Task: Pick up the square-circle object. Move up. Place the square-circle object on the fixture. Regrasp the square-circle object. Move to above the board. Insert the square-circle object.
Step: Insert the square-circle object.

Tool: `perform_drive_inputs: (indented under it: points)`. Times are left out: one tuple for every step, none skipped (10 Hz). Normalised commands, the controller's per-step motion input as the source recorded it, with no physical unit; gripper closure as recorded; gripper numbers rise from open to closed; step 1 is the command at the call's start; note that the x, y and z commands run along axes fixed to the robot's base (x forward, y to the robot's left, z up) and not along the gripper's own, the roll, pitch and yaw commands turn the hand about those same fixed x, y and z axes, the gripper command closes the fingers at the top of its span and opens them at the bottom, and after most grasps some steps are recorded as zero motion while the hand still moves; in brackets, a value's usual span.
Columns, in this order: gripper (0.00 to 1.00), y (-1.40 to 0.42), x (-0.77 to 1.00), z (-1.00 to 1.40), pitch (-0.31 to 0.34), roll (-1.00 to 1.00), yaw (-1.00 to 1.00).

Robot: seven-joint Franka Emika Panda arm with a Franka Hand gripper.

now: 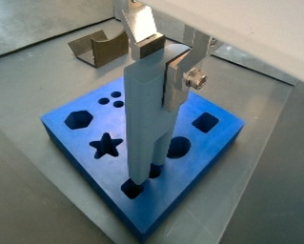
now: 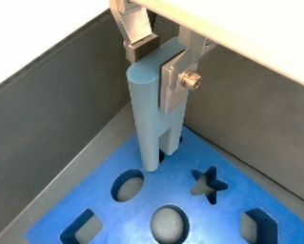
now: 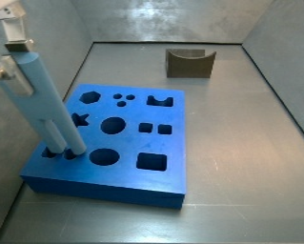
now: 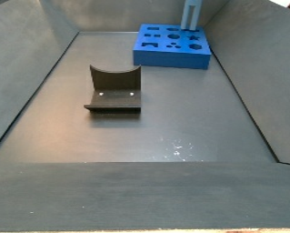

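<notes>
My silver-fingered gripper (image 1: 167, 50) clamps the pale-blue plastic peg (image 1: 145, 114) upright, its tip not yet in a corner hole of the bright-blue holed board (image 1: 205, 143).

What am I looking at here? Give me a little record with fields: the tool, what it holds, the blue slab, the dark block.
tool: above the board's corner, shut on the peg
square-circle object: pale blue, upright, lower end at a corner hole
board: bright blue, many cut-outs, flat on the floor
fixture: dark notched block, apart from the board, empty
</notes>
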Motion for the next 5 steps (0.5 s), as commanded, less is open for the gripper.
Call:
perform_drive_inputs:
  points:
    - [1.0, -0.01, -0.03, -0.15, 0.111, -0.34, 0.0]
    - [1.0, 0.0, -0.04, -0.1, 0.14, -0.45, 0.0]
    - [1.0, 0.0, -0.11, -0.02, 0.1, -0.42, 0.0]
    - [1.0, 0.0, -0.08, -0.02, 0.071, -0.4, 0.0]
    - [1.0, 0.06, 0.0, -0.01, 0.074, -0.4, 0.0]
